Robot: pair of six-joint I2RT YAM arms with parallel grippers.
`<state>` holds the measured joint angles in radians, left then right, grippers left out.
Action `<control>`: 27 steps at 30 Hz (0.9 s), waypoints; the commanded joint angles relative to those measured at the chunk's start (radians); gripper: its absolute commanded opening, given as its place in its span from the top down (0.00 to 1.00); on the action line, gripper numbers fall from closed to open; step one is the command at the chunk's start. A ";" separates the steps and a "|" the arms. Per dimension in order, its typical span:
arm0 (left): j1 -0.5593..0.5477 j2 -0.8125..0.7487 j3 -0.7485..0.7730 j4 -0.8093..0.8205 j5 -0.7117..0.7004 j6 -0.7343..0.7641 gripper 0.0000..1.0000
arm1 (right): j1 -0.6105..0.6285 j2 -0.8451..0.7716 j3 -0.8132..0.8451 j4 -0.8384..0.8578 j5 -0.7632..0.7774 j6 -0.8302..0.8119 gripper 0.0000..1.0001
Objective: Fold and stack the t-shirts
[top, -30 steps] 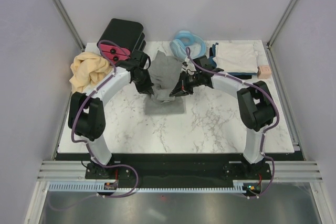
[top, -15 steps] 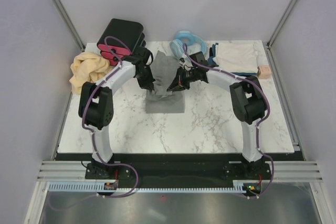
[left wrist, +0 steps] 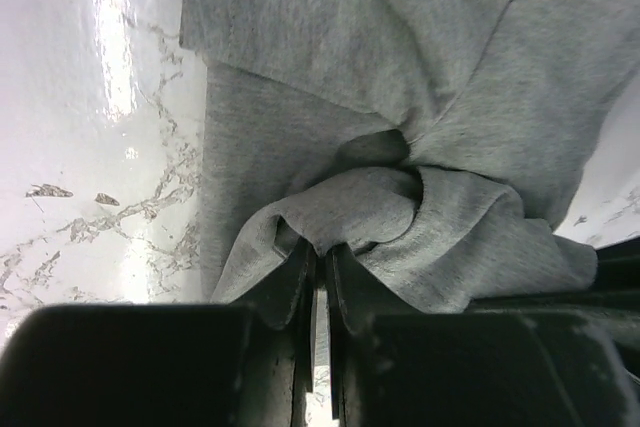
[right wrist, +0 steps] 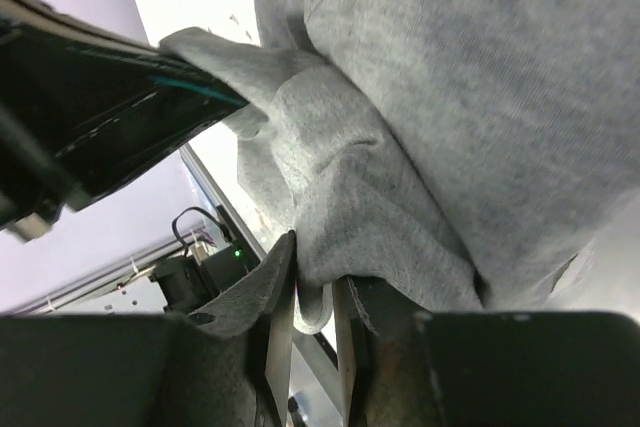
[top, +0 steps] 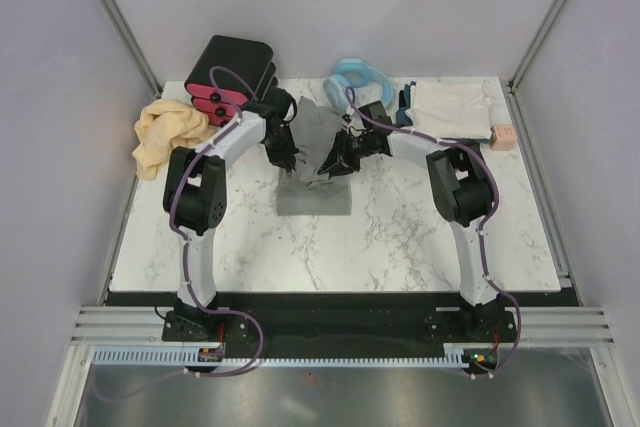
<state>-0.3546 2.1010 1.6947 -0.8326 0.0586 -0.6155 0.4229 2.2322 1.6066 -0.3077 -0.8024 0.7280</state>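
The heather-grey t-shirt (top: 313,152) hangs lifted between my two grippers over the middle back of the table, its lower part resting folded on the marble. My left gripper (top: 289,159) is shut on a bunched edge of it (left wrist: 330,217). My right gripper (top: 333,161) is shut on another edge (right wrist: 330,247). A tan-yellow t-shirt (top: 165,134) lies crumpled at the back left. A whitish t-shirt (top: 450,109) lies folded on a dark one (top: 455,140) at the back right.
A black box with pink drawers (top: 228,75) stands at the back left. A light-blue coiled hose (top: 355,81) lies at the back centre. A small pink block (top: 503,136) sits by the right edge. White marble table (top: 330,247).
Both grippers have moved toward the back of the table and closer together, carrying the grey t-shirt's top edge with them. The arms have stretched further out.
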 commanded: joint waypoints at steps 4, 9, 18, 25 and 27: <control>0.019 0.036 0.127 -0.002 -0.045 0.043 0.87 | -0.022 0.038 0.101 0.021 0.032 0.013 0.72; 0.035 0.085 0.195 -0.029 -0.032 0.053 0.84 | -0.039 0.066 0.145 0.032 0.028 0.053 0.67; 0.046 0.125 0.264 -0.048 -0.048 0.062 0.78 | -0.061 0.109 0.217 0.044 0.043 0.091 0.64; 0.052 0.126 0.316 -0.060 -0.089 0.060 0.74 | -0.079 0.147 0.295 0.045 0.052 0.117 0.62; 0.054 0.122 0.332 -0.062 -0.097 0.065 0.73 | -0.084 0.147 0.315 0.044 0.052 0.119 0.62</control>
<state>-0.3088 2.2303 1.9629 -0.8890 0.0082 -0.5884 0.3584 2.3734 1.8496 -0.3004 -0.7639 0.8272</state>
